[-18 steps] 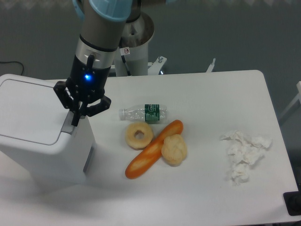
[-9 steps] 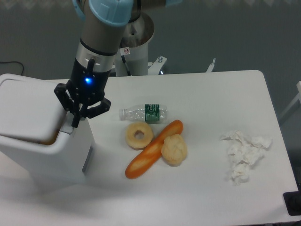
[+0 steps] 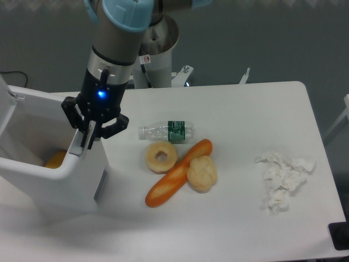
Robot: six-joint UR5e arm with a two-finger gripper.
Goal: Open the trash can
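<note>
Trash can [image 3: 60, 177] open; narrowed hand [image 3: 87, 143] touches its rim.

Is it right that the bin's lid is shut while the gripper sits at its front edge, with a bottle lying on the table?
Not quite. The camera view shows the bin with its lid swung up, open. The gripper is at its front edge, and the bottle lies on the table.

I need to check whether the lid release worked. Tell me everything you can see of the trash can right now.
The trash can is a large white boxy plastic bin with rounded corners, upright at the table's left edge. Its lid is swung up at the far left, mostly out of frame, leaving the top open. Something yellow-orange lies inside. A grey panel shows on its right wall. The gripper sits at the right rim; whether they touch is unclear.
</note>
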